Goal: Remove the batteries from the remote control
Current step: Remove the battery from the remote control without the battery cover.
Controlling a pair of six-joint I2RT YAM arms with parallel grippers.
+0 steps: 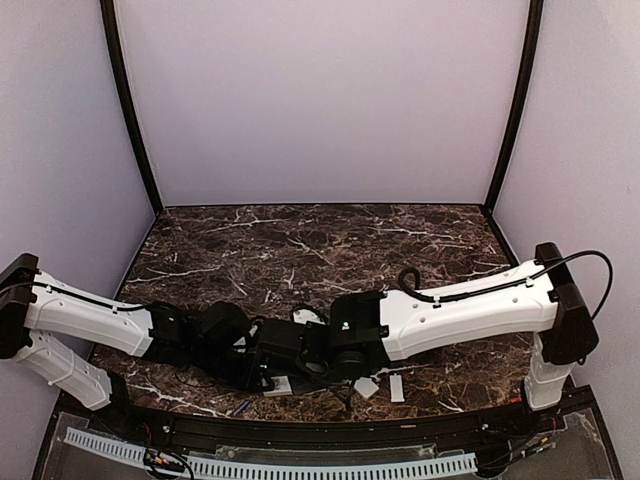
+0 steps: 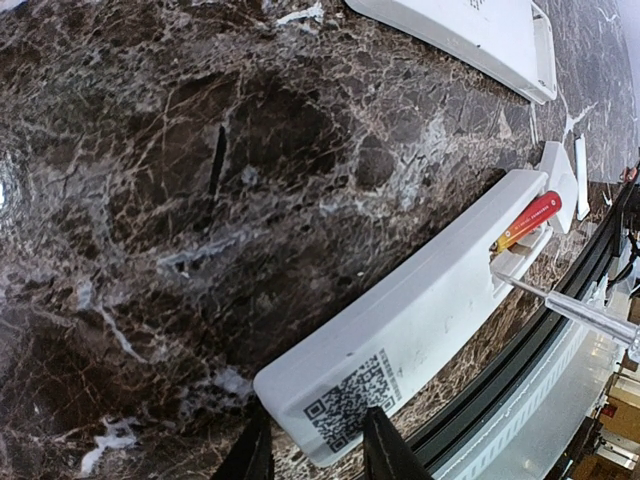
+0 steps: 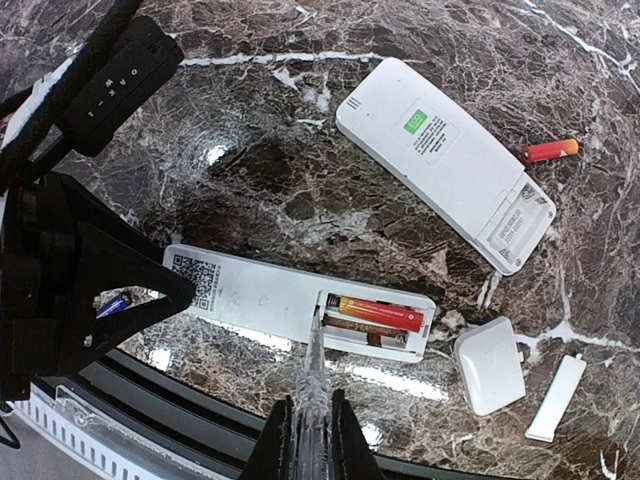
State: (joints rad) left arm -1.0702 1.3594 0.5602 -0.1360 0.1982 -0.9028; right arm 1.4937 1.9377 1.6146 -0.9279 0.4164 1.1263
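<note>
your left arm (image 1: 90, 318) and right arm (image 1: 470, 310) both reach inward, low over the bench's (image 1: 300, 240) near edge, and meet near the middle. your left end effector (image 2: 315, 445) pinches the end of the remote (image 2: 420, 310). your right end effector (image 3: 315, 435) is clamped tight on a clear tool (image 3: 314, 365). both wrists look bent downward, though that's hard to read from above.

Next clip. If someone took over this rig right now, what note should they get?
Left claw: shut on the near remote at its QR end.
Right claw: shut on a clear probe, tip at that remote's open bay.
One red battery sits in the bay, perhaps another beside it. A loose red battery lies beyond the far remote, and a bluish battery by the left claw.
Done: two white covers off; far remote looks empty.
Left: pry out the near remote's batteries.
</note>
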